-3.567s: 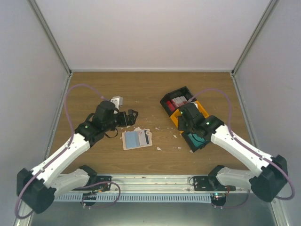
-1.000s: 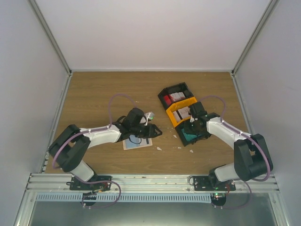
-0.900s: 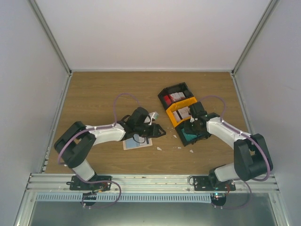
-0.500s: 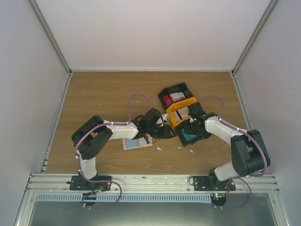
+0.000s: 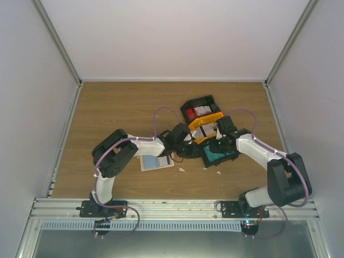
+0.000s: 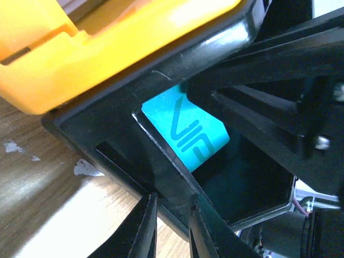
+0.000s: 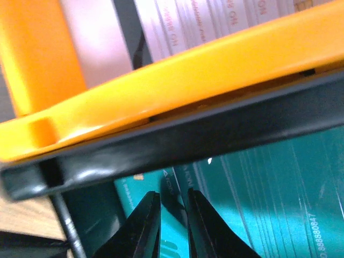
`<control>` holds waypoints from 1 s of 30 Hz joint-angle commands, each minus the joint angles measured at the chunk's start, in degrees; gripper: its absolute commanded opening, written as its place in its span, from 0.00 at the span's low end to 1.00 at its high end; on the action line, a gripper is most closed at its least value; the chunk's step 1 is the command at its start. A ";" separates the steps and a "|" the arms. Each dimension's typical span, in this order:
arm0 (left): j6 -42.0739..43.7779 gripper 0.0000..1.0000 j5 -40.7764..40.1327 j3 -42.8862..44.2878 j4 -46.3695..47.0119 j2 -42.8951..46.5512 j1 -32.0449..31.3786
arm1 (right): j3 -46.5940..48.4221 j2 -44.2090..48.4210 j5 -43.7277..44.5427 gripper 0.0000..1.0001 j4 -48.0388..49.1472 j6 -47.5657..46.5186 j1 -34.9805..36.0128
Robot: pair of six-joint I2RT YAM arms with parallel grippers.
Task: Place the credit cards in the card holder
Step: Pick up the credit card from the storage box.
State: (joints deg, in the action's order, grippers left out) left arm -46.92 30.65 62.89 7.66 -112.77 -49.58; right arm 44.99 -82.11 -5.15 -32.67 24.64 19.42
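The card holder (image 5: pixel 155 163) lies open on the wood, beige-rimmed and pale inside, half hidden under my left arm. Teal credit cards (image 7: pixel 258 193) stand packed in a black bin (image 5: pixel 223 157). My right gripper (image 5: pixel 217 144) (image 7: pixel 173 215) reaches down into that bin, its fingers closed narrowly on the edge of one teal card. From the left side, my left gripper (image 5: pixel 198 151) (image 6: pixel 172 215) is shut across the bin's black wall (image 6: pixel 161 156). Behind that wall a teal card (image 6: pixel 185 129) leans.
A yellow bin (image 5: pixel 207 129) (image 7: pixel 161 97) with white cards (image 7: pixel 215 21) touches the black bin's far side. Beyond it stands another black bin (image 5: pixel 200 110) holding red and white cards. White scraps (image 5: pixel 181 169) dot the wood near the card holder.
My left arm has swung right from over the card holder to the teal-card bin, and its jaws have narrowed onto the wall. The right jaws have narrowed inside the bin, which has turned slightly.
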 commanded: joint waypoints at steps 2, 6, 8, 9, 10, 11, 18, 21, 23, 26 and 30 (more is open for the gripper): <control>1.48 0.20 1.16 2.00 0.07 -1.99 -0.52 | -0.40 4.12 -8.89 0.17 -0.94 -1.85 -0.21; 1.61 0.19 1.20 2.47 0.08 -2.34 -0.52 | -1.08 5.00 -12.56 0.17 -0.82 -2.38 -0.16; 1.80 0.19 1.09 2.70 -0.16 -2.35 -0.52 | -1.30 5.18 -14.18 0.17 -0.72 -2.49 -0.07; 1.82 0.19 1.10 2.74 -0.25 -2.29 -0.52 | -1.40 5.28 -14.70 0.17 -0.81 -2.52 -0.08; 1.78 0.19 1.01 2.76 -0.22 -2.21 -0.52 | -1.48 5.41 -14.60 0.18 -0.95 -2.50 -0.08; 1.75 0.19 0.92 2.72 -0.28 -2.08 -0.52 | -1.46 5.48 -14.45 0.19 -1.04 -2.54 -0.06; 2.18 0.19 0.61 1.80 -0.09 -0.17 -0.52 | -1.75 5.19 -17.77 0.30 -0.21 -2.74 -0.06; 2.19 0.19 0.05 0.89 -0.01 0.90 -0.43 | -2.06 4.17 -16.88 0.31 0.16 -2.56 -0.07; 2.18 0.19 -0.44 0.22 -0.01 1.68 -0.34 | -2.47 3.40 -17.45 0.29 0.91 -2.25 -0.06; 2.21 0.19 -1.52 -0.90 -0.33 3.16 -0.12 | -2.46 2.54 -17.56 0.27 1.42 -1.90 -0.03; 2.31 0.19 -2.76 -2.16 -0.70 4.66 0.26 | -2.37 2.24 -15.93 0.28 1.39 -1.79 -0.02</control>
State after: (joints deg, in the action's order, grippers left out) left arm -45.56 30.00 62.13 5.67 -111.53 -49.67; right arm 43.03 -79.48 -21.37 -32.03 22.74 19.33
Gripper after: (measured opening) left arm 0.191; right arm 0.268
